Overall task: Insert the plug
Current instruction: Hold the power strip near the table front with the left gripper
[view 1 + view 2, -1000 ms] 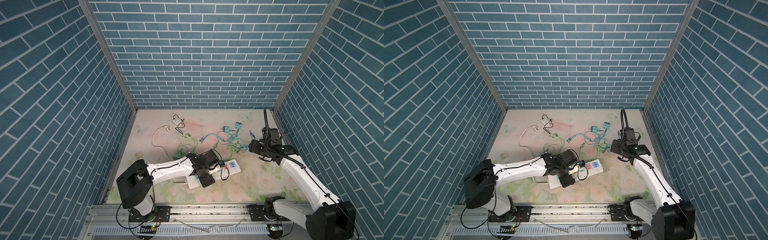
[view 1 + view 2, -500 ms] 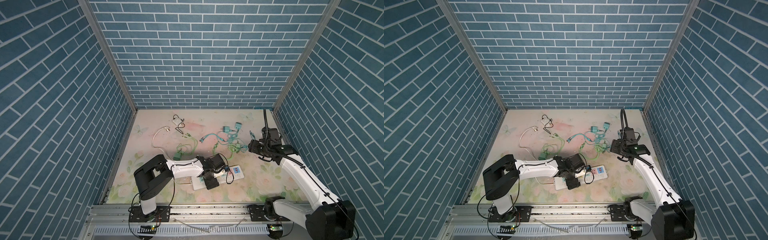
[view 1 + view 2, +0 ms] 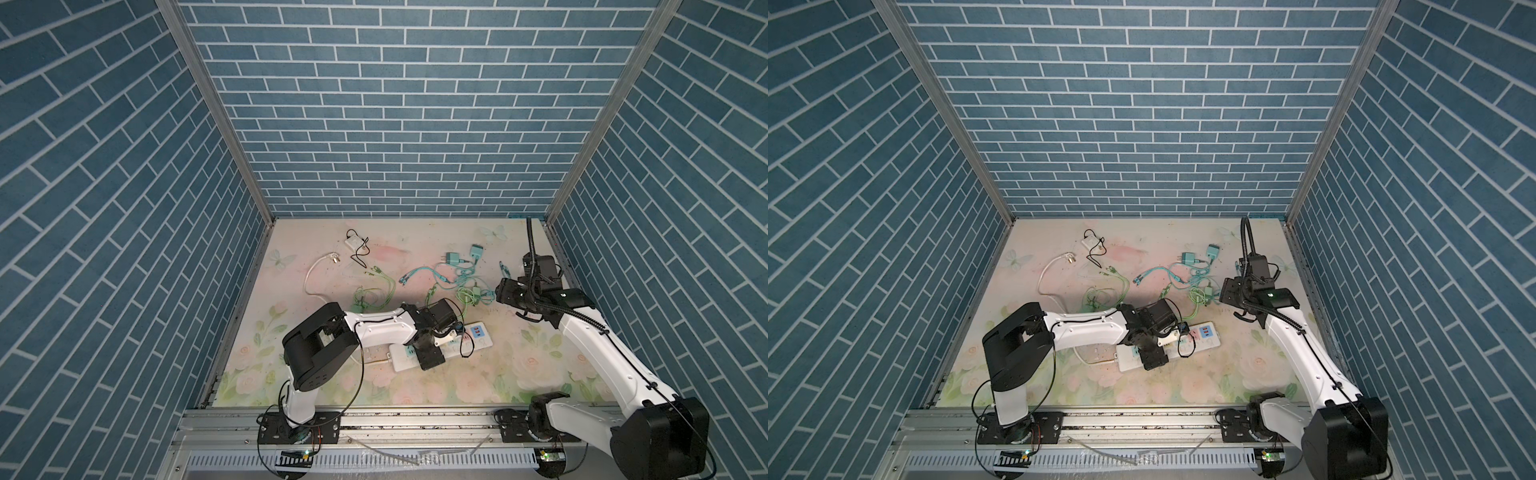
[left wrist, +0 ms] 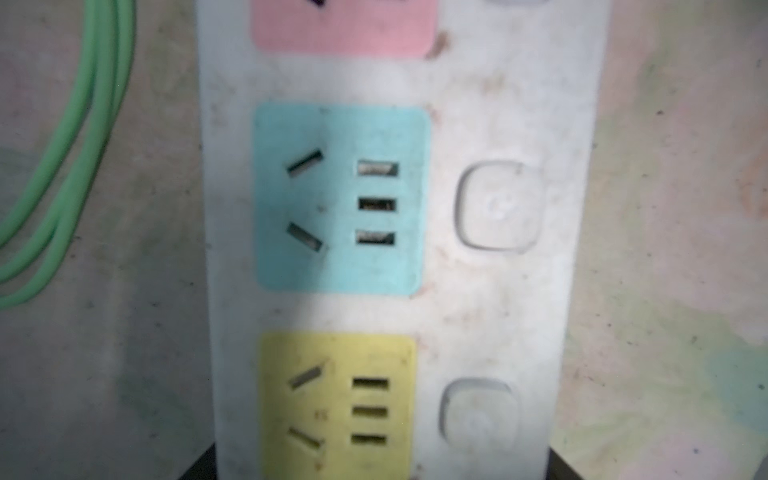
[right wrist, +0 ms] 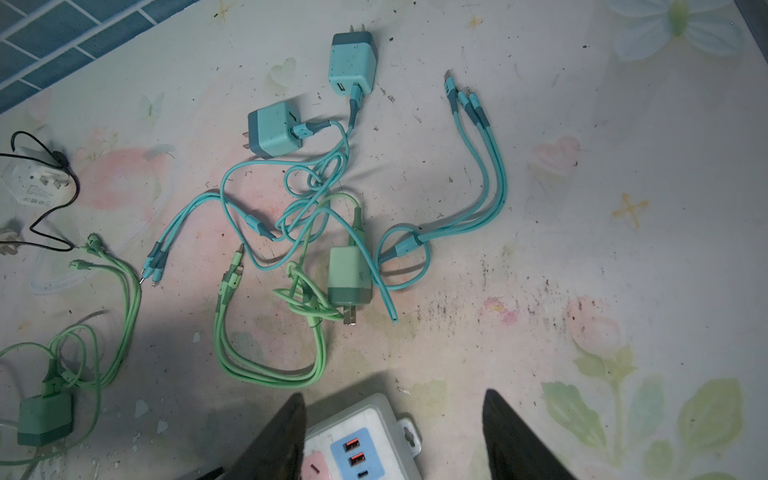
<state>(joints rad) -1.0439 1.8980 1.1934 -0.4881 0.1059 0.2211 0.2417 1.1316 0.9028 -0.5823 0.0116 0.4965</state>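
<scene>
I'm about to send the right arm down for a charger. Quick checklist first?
1. Right fingers open and empty: ok.
2. Plug in hand: not ok; the green charger lies on the table.
3. Charger free of cables: not ok; a green cable is knotted beside its prongs.
4. Free socket: ok; the blue socket and yellow socket are empty.
5. Left fingers clamping the power strip: cannot tell; they flank it.

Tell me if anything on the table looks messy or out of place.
The charger cables are tangled together, and the green cable is knotted beside the green charger. The power strip lies at a slant, its face grimy in the left wrist view.
</scene>
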